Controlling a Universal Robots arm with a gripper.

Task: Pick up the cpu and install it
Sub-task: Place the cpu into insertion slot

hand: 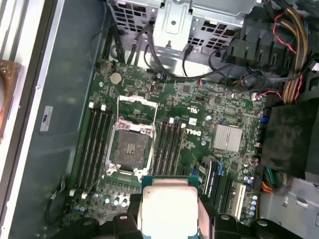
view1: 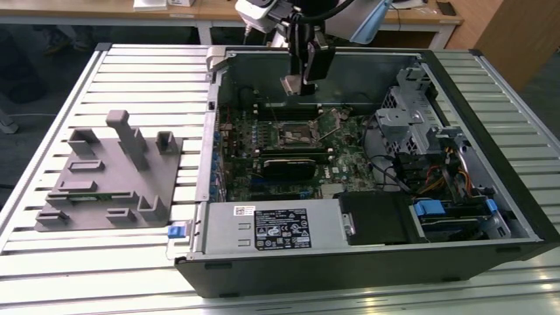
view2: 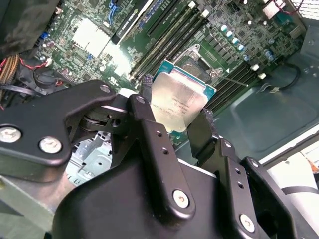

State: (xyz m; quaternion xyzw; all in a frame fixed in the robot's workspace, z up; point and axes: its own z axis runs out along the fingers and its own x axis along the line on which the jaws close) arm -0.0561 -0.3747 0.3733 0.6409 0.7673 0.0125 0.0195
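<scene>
The cpu [view2: 179,102] was up in the air, held in the gripper [view2: 177,103], and it was not yet in its place. The two black fingers [view2: 149,124] were closed most of the way, one on each side of the little square chip. They pinched two of its edges, so the shiny silver top showed between them in both wrist views. It looked flat, or only a bit tipped, with its silver face turned up to the wrist. In the exterior view the gripper [view1: 300,84] hung in the upper middle of the frame, over the open computer case [view1: 368,266]. A pale bit of the cpu [view1: 292,83] showed at its tip. The socket [view1: 295,136] sat lower down, near the middle of that frame, on the green board [view1: 350,161]. So I think the chip's spot was below the jaws and a little to one side, not right under them. In the first wrist view the socket [hand: 130,147] looked open and empty, and the cpu [hand: 169,209] was well apart from it. A grey tray [view1: 105,177] lay on the table [view1: 131,72] at the exterior view's left, away from the case.
</scene>
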